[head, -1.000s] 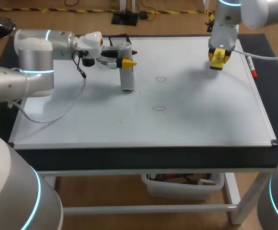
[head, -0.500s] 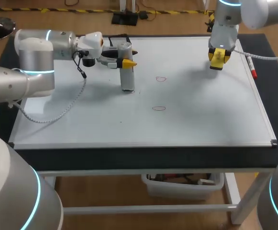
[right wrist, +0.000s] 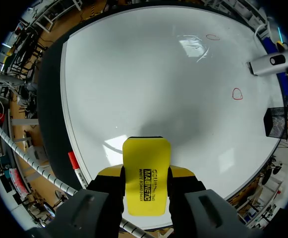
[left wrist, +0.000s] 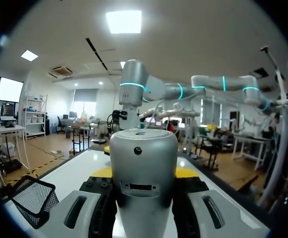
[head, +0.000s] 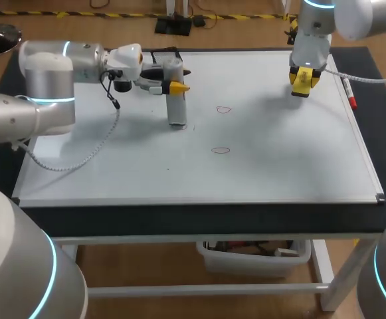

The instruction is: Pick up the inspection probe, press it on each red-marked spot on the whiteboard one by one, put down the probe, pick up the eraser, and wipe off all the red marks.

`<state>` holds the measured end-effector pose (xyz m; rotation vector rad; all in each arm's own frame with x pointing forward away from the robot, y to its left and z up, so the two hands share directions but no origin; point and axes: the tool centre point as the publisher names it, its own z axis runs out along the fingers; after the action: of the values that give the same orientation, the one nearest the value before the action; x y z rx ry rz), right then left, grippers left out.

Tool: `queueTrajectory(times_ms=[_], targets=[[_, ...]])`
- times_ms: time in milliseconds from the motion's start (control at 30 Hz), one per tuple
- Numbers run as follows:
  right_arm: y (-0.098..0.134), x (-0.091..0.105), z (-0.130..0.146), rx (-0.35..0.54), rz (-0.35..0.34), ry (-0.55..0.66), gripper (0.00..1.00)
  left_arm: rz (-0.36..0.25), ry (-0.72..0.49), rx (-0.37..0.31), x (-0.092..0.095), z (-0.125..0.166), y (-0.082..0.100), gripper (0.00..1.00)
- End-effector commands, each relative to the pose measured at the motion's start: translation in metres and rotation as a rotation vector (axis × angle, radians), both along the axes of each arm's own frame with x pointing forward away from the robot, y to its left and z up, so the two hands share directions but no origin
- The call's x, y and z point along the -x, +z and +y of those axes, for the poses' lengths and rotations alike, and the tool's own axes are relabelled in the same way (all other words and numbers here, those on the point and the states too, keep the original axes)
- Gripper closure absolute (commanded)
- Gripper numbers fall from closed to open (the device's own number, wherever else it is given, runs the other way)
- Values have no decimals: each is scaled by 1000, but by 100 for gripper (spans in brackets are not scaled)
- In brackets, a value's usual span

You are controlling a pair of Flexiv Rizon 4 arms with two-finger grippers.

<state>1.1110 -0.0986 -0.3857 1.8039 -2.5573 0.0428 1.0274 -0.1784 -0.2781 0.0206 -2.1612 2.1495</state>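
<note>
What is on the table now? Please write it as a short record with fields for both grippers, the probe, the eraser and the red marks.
left gripper: shut on inspection probe
inspection probe: upright, lower end at the whiteboard, apart from both marks
right gripper: shut on eraser, above the whiteboard's far right part
red marks: two unwiped, far mark and near mark
marker pen: lying at the whiteboard's right edge

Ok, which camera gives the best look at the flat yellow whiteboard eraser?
The right wrist view: the flat yellow eraser fills the space between the right gripper's fingers, its face plainly visible. The head view shows only a small yellow block under the right arm. The left wrist view does not clearly show it.
</note>
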Motion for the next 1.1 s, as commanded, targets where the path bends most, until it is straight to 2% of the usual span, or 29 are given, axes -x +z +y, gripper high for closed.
queueTrajectory(times_ms=[33, 100, 433, 633, 1100], targets=[[2, 0, -1, 3, 2, 2, 100, -17, 17, -7, 2, 6, 14, 100], [2, 0, -1, 3, 2, 2, 100, -22, 25, 5, 0, 10, 17, 100], [2, 0, -1, 3, 2, 2, 100, -45, 49, -32, -15, 29, 35, 100], [2, 0, -1, 3, 2, 2, 100, -38, 98, -50, -24, 50, 41, 100], [2, 0, -1, 3, 2, 2, 100, -68, 224, -82, -37, 113, 54, 100]])
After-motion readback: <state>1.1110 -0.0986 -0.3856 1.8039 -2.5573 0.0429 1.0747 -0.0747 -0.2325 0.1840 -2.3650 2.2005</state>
